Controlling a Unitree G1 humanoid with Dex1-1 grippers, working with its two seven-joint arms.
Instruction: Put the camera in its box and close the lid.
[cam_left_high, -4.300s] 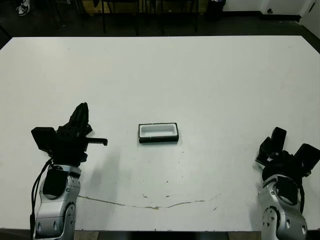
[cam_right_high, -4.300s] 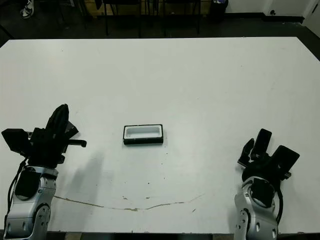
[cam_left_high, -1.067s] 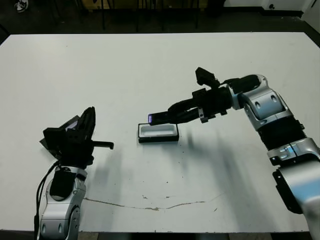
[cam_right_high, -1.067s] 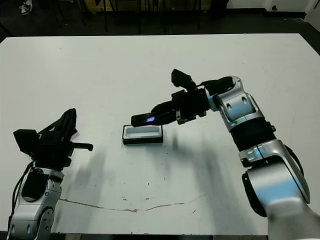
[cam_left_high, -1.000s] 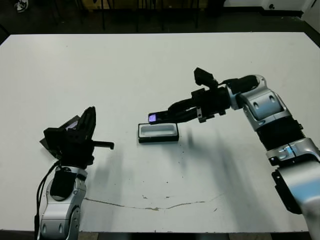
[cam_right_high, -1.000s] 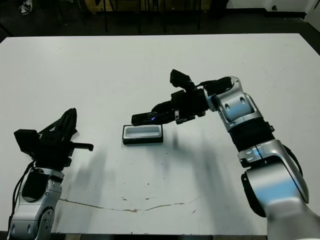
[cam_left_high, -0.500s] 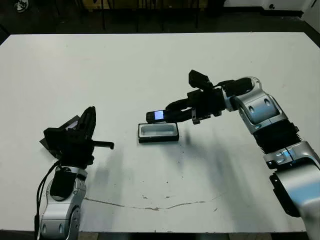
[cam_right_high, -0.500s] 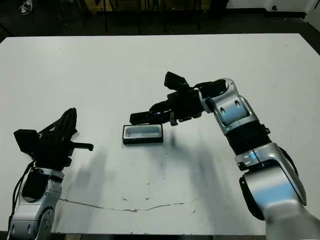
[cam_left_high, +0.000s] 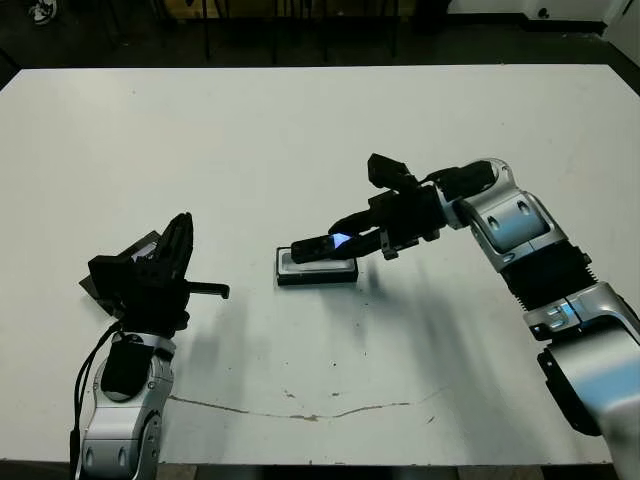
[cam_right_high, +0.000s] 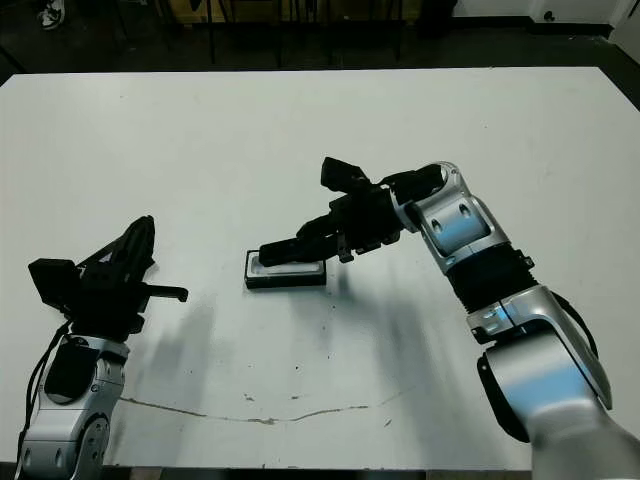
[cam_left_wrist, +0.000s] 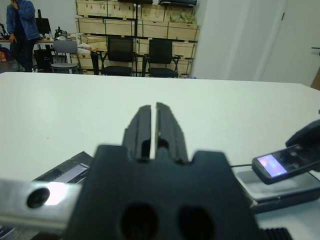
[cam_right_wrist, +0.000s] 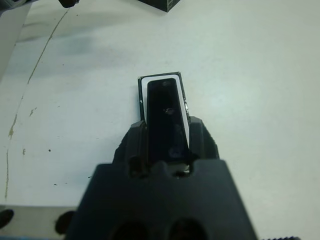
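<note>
Black camera (cam_right_wrist: 165, 119) with a glowing blue patch, white-lined black box (cam_left_high: 317, 271), white table (cam_left_high: 320, 130).

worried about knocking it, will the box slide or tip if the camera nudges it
The box looks shallow and flat on the smooth table, so it would likely slide, not tip. It seems small and light. The camera looks rigid in the right gripper.

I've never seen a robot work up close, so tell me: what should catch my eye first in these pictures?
First, the right gripper at mid-table, its fingers shut on the slim black camera and holding it lengthwise just over the small white-lined box. Then the left gripper, near the table's left edge with fingers shut on nothing, and the flat black lid lying on the table beside it.
</note>
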